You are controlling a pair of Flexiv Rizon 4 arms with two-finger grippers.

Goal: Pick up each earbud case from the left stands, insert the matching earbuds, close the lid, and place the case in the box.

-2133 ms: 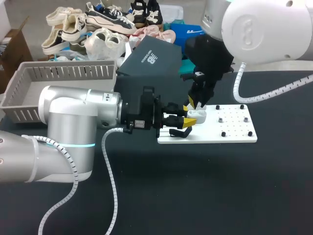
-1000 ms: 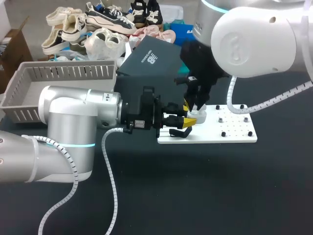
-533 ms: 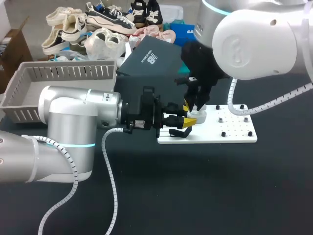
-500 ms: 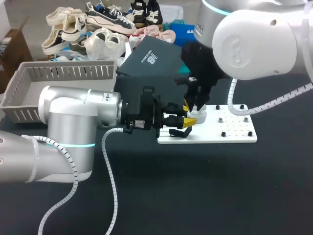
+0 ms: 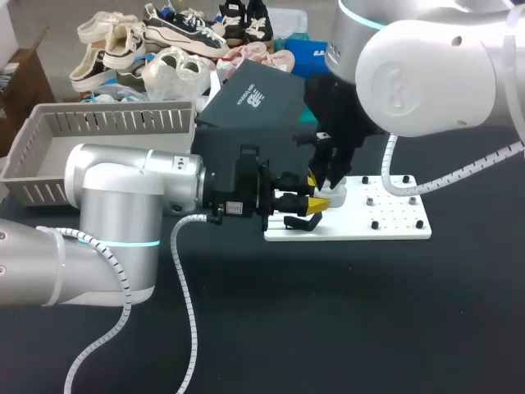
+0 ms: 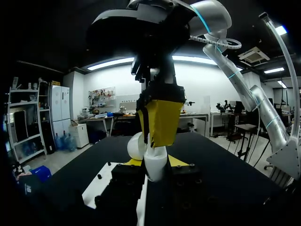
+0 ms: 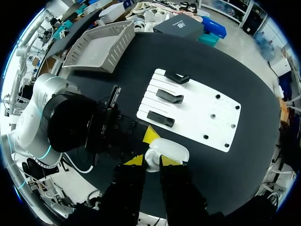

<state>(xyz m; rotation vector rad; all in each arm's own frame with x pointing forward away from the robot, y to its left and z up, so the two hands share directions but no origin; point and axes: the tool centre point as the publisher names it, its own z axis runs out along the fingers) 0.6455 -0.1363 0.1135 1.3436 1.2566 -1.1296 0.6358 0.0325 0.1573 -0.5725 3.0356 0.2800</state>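
A white earbud case [image 5: 332, 195] with its lid open is held just above the left end of the white board [image 5: 394, 217]. My left gripper [image 5: 310, 203] is shut on it from the left; in the left wrist view the case [image 6: 155, 170] sits between its yellow tips. My right gripper [image 5: 321, 179] comes down from above, right over the open case. In the left wrist view its yellow tips [image 6: 160, 127] stand close together over the lid. The right wrist view shows a small white earbud [image 7: 151, 163] pinched between its fingers, beside the case [image 7: 171, 151].
The board carries three black stands [image 7: 169, 96] on its left part and several small pegs on the right. A grey basket [image 5: 98, 131] stands at the back left, a dark shoe box [image 5: 254, 103] behind the board. Shoes lie piled at the back edge.
My right arm has swung a little left and its gripper has edged closer over the open case. The left arm and the case have kept still.
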